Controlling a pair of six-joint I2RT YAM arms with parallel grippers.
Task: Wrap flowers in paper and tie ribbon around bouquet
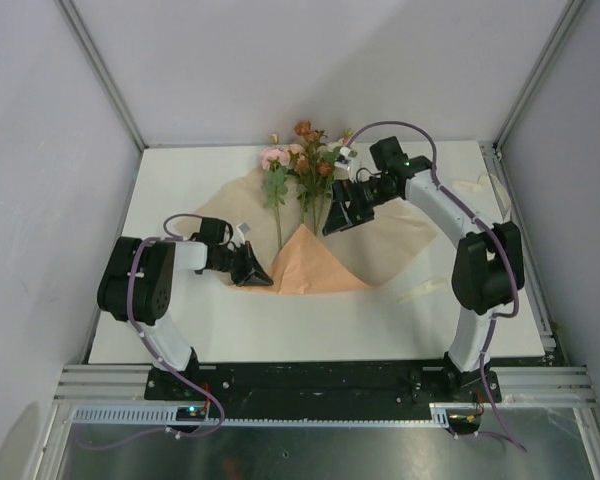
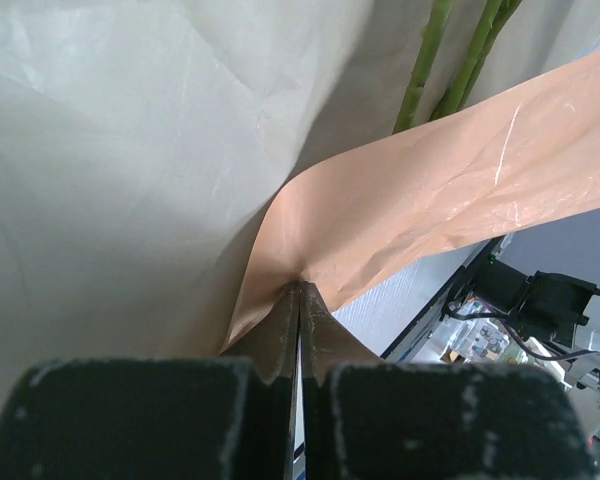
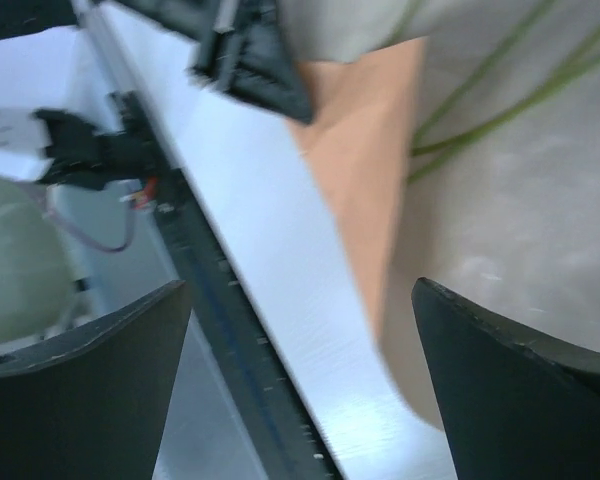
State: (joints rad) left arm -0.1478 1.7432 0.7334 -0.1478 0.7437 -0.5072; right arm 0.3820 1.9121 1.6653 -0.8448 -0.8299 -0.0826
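Clearly the wrapping is only begun. The flowers [image 1: 300,160] lie on the paper [image 1: 400,235], blooms toward the far edge of the worktop [image 1: 180,190] and stems running toward us. The sheet is mostly spread flat; only its near corner is turned up over the lower stems as a peach triangle. The left gripper [image 1: 252,272] is clamped shut on the left end of that fold, and its wrist view shows the paper pinched right between the tips. The right gripper [image 1: 337,215] hovers above the sheet just right of the stems with its jaws spread wide and nothing between them.

We judge that nearly everything is left: both sides must be brought around the stems to form a cone, and the tying has not started. A pale strip near the right arm, which we take for the ribbon [image 1: 420,291], lies on the worktop apart from the paper.

Much is hard to read. That strip is faint against the white surface, so we cannot trace its length. The right wrist view is blurred. The lower stems are hidden under the flap, and we cannot tell whether it rests on them.
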